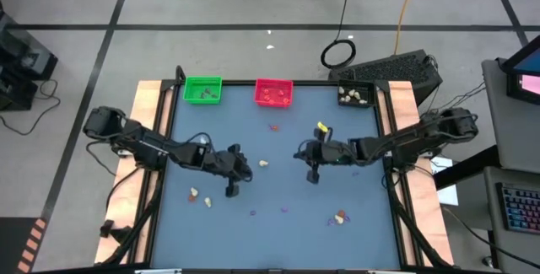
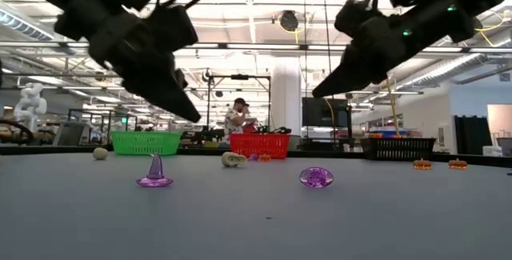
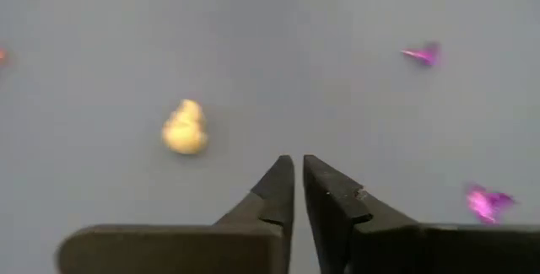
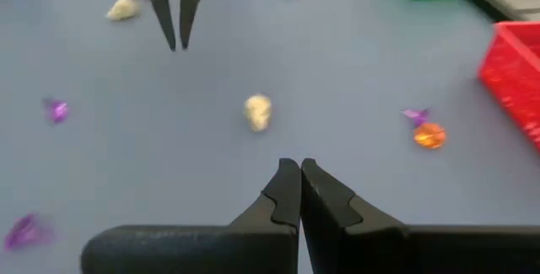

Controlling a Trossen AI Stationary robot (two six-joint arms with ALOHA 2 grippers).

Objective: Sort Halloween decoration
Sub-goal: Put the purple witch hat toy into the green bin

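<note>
The left tool [image 1: 231,188] hangs above the counter [image 1: 278,232], its fingers parted by a narrow slit and holding nothing. The right tool [image 1: 312,175] is closed and empty. Between them lies a cream skull trinket [image 1: 263,163]; purple trinkets [image 2: 154,173] lie nearer the front edge, and more trinkets sit in the green tray [image 1: 202,88], red tray [image 1: 273,93] and black tray [image 1: 355,96].

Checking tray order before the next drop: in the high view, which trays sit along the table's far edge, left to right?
green tray → red tray → black tray, at the far right corner.
</note>
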